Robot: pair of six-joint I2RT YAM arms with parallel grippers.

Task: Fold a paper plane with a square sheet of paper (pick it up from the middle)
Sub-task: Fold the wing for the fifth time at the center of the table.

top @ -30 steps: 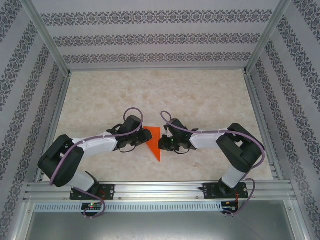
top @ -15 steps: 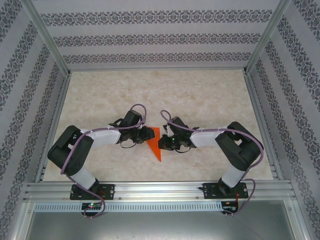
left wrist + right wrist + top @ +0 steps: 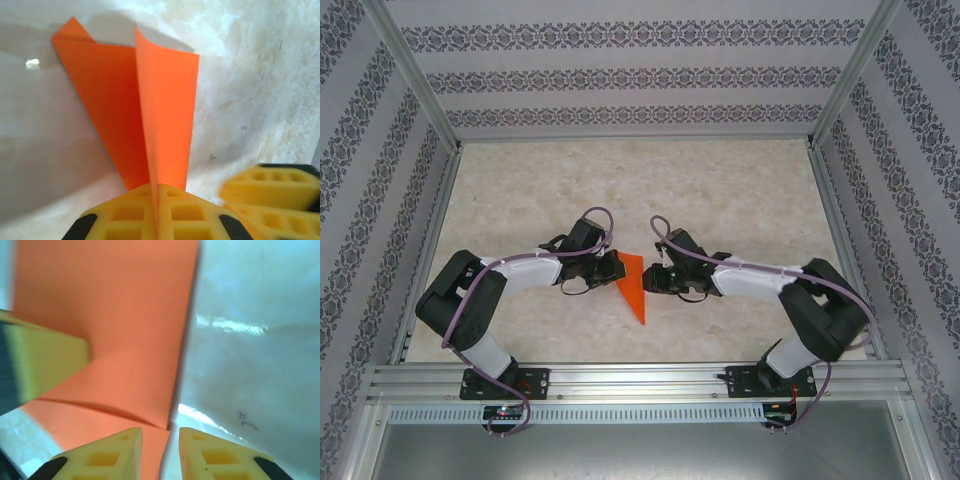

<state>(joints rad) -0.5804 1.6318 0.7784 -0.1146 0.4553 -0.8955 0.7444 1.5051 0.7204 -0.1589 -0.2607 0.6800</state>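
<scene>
Orange paper plane [image 3: 632, 286], yellow gripper pads [image 3: 192, 216], marbled beige table [image 3: 720, 190].

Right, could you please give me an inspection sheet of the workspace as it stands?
Surface: pale marbled table, some glare.
Job's things: orange paper plane, part folded, lying between the two grippers, pointed end toward the arm bases, one flap raised.
Clutter: nothing seen.
Grippers: left gripper shut on the raised flap; right gripper narrowly open at the paper's edge.
Cables: purple cables run along both arms and loop above the wrists, off the paper.
Surroundings: patterned walls on three sides; aluminium frame at the near edge.
</scene>
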